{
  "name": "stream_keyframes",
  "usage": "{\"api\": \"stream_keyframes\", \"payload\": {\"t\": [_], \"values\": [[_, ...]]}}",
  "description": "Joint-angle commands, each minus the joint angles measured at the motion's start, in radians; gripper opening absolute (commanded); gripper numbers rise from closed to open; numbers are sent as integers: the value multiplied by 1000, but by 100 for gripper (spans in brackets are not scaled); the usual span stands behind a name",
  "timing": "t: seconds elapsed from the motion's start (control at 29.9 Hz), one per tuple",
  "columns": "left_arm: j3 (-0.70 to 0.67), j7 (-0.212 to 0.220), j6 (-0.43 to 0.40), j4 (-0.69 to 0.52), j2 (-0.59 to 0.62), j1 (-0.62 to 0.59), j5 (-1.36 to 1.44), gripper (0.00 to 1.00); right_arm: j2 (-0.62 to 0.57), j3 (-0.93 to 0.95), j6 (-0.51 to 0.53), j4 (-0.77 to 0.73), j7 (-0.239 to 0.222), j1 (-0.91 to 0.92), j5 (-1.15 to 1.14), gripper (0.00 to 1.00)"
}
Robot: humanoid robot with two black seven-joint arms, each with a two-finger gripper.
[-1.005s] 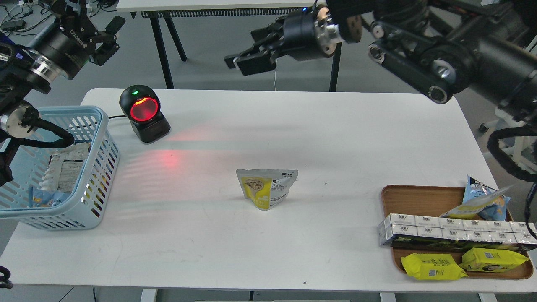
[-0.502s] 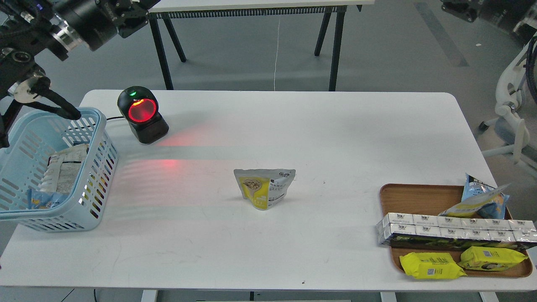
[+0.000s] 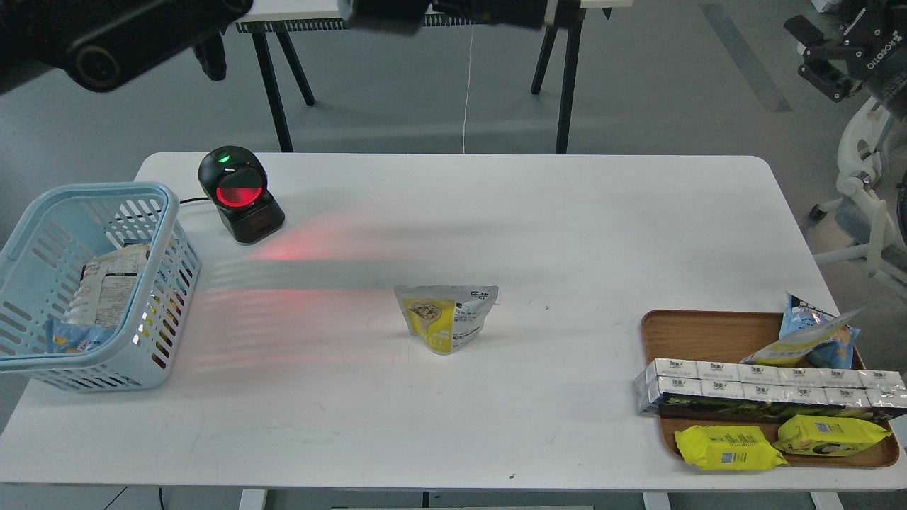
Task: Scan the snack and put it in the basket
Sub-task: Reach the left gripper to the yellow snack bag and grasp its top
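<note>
Left arm had swung right across the table's far side and right arm away to the right since the earlier frame. Left gripper (image 3: pixel 386 14) sat blurred at the top edge, right gripper (image 3: pixel 825 60) small at the far right; whether either was open or closed, I could not tell. Snack pouch (image 3: pixel 449 317) stood alone on the tabletop (image 3: pixel 496 227), well right of the basket (image 3: pixel 166 212), scanner (image 3: pixel 239 193) glowing red just right of the basket.

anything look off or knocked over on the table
Nothing spilled or damaged. The snack pouch sits alone mid-table, apart from the tray and the basket, untouched.
</note>
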Motion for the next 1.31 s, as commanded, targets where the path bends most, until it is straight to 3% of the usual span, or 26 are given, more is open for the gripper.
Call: {"api": "stream_keyframes", "payload": {"t": [0.0, 0.33, 0.84, 0.97, 1.17, 1.27], "values": [[122, 0, 0, -18, -78, 21, 127, 100, 0, 0, 0, -31, 0, -11, 11, 98], [173, 0, 0, -12, -126, 161, 239, 100, -4, 1, 0, -59, 0, -62, 47, 99], [186, 0, 0, -4, -58, 294, 345, 97, -1, 1, 0, -57, 0, -65, 49, 99], [181, 0, 0, -19, -35, 297, 345, 77, -1, 1, 0, -57, 0, -65, 49, 98], [179, 0, 0, -36, 21, 293, 347, 14, -1, 3, 0, -54, 0, -65, 49, 99], [179, 0, 0, -67, 44, 293, 347, 4, -3, 1, 0, -54, 0, -65, 49, 98]]}}
